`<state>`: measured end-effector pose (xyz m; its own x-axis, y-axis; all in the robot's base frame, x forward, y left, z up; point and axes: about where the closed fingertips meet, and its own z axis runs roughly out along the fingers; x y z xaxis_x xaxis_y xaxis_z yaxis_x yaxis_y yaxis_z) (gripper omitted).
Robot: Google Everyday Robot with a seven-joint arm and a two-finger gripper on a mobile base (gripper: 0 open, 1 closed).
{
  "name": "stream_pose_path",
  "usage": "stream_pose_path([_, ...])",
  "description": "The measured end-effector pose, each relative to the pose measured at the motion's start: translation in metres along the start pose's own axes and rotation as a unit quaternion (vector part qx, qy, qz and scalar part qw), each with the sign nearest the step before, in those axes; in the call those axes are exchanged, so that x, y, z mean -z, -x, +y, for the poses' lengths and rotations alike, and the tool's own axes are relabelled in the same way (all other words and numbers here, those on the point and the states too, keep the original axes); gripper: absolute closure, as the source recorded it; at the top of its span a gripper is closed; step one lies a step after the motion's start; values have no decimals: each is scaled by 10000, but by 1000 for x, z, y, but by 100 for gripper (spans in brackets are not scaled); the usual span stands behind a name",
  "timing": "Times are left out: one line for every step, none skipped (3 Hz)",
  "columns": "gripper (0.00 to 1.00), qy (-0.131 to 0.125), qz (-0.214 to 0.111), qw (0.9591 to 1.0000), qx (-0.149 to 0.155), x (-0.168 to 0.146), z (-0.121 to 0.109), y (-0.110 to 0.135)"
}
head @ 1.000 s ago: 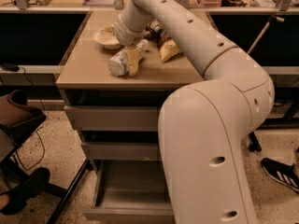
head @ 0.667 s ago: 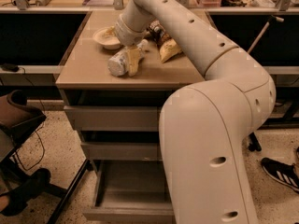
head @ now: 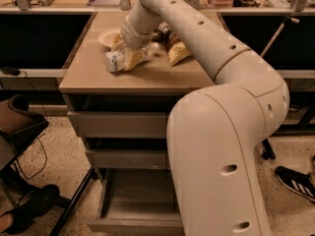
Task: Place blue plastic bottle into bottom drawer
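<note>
The blue plastic bottle (head: 114,61), clear and crinkled with a pale label, lies on its side over the left part of the cabinet top. My gripper (head: 131,58) reaches down from the long white arm and is closing on the bottle's right end, just above or on the top. The bottom drawer (head: 139,200) is pulled open at floor level, directly below, and looks empty. The arm's large lower link hides the drawer's right part.
A white bowl (head: 107,36) sits behind the bottle, and a brown-and-yellow chip bag (head: 177,52) lies to its right. The two upper grey drawers (head: 118,124) are closed. A dark chair (head: 19,127) and a person's shoe (head: 295,181) stand on the speckled floor.
The bottle has shifted a little to the left and toward the back of the cabinet top.
</note>
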<state>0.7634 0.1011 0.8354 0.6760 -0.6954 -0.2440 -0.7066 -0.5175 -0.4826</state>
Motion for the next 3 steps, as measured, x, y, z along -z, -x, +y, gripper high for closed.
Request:
stream_pose_path([89, -264, 36, 9995, -152, 6, 2, 3])
stream_pose_path([100, -1094, 405, 9919, -497, 68, -2, 20])
stream_pose_path([100, -2019, 1009, 9728, -522, 141, -8, 58])
